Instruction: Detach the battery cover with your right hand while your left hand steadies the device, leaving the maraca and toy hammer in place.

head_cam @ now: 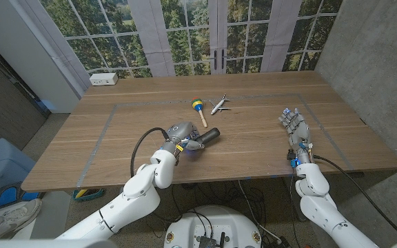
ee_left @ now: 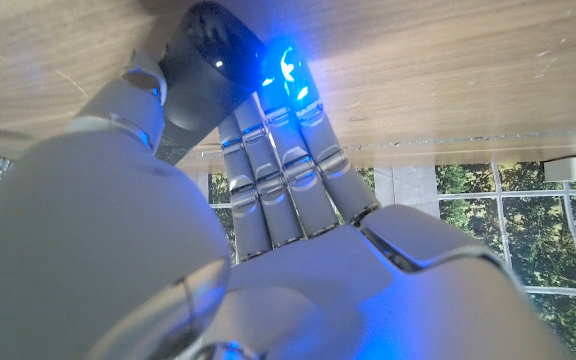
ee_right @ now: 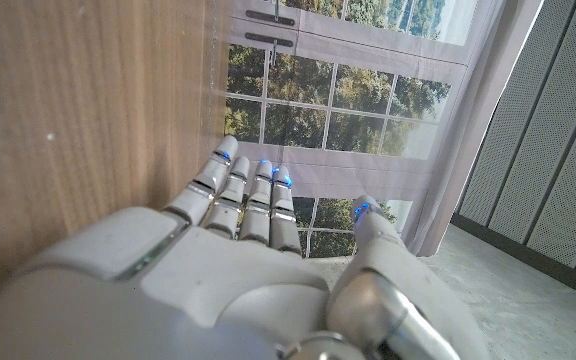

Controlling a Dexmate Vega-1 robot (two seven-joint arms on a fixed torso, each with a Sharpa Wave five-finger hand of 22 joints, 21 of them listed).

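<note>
On the left, the left hand grips the dark device, a short black cylinder just above the wooden table near its front edge. The left wrist view shows the fingers laid against its black body – a carrying hold, it seems, though how firmly they grip cannot be told. Further back, near the middle of the table, the maraca and the toy plane lie close together, the maraca's handle close to the device; no toy hammer is plain to see. On the right, the right hand stands by the table with fingers apart, holding nothing. The carrying step appears in hand – the cover is not yet touched. Next, the right hand likely must cross to the device's free end and find the cover.
</note>
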